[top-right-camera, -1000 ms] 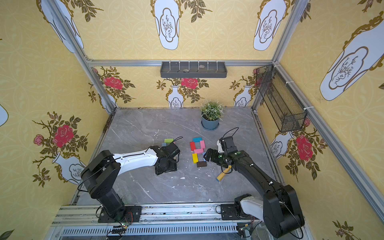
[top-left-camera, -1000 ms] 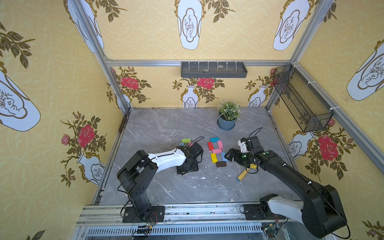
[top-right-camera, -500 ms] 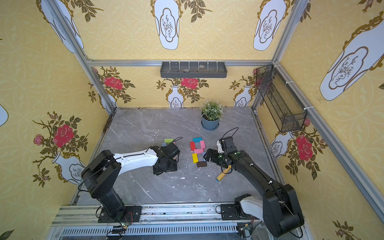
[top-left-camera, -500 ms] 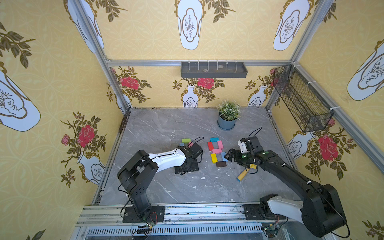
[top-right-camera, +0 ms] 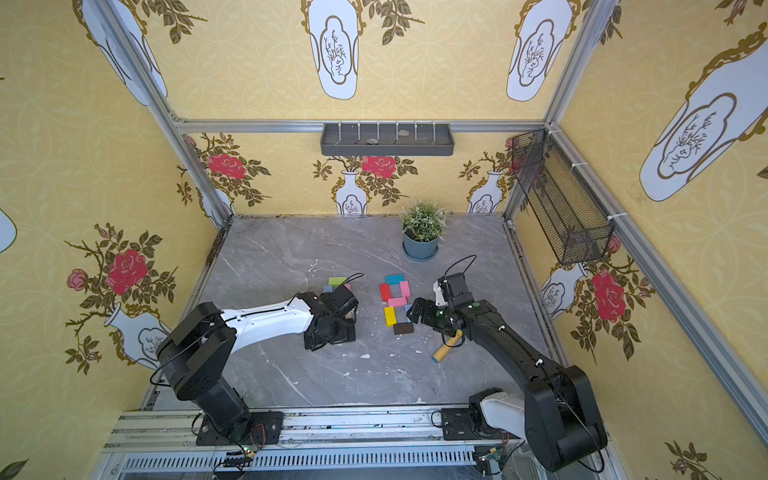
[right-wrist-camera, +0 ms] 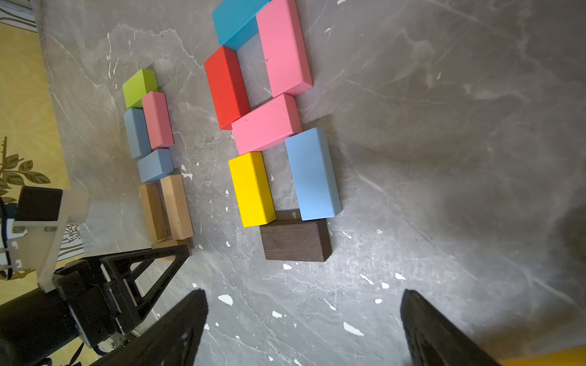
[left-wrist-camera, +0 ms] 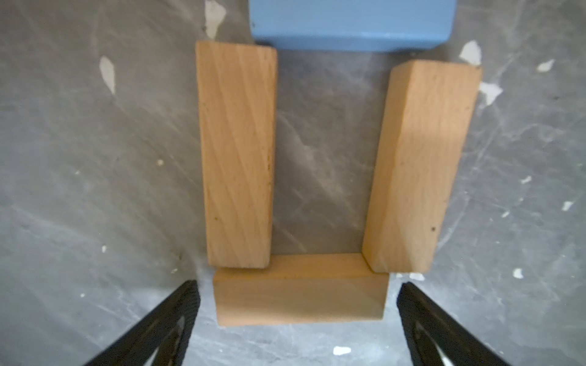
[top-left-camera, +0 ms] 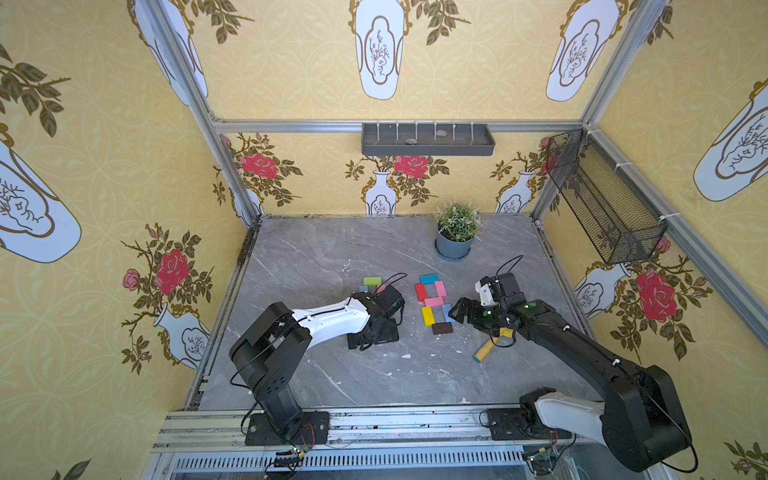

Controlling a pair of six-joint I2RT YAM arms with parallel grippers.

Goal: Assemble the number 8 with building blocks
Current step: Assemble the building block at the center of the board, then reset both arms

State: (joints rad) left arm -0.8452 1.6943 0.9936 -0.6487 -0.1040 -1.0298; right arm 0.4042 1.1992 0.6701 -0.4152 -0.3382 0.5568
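The left pincer [left-wrist-camera: 296, 285] stands wide open astride the tan block [left-wrist-camera: 299, 304], clear of it, likely to leave the second number 8 [right-wrist-camera: 155, 164] square. It lies at nine o'clock of the coloured 8 [top-left-camera: 434, 301]; the right pincer [right-wrist-camera: 304, 294] gapes empty beside that.

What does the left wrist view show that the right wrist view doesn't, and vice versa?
Left wrist only: the tan blocks up close as a U, its open end toward a blue block, one side block slightly skewed, the left fingers open and clear of the bottom one. Right wrist only: the finished coloured 8, the green block and pink block beyond the blue one, the right fingers open. Both: the tan blocks, the blue block, the left fingers.
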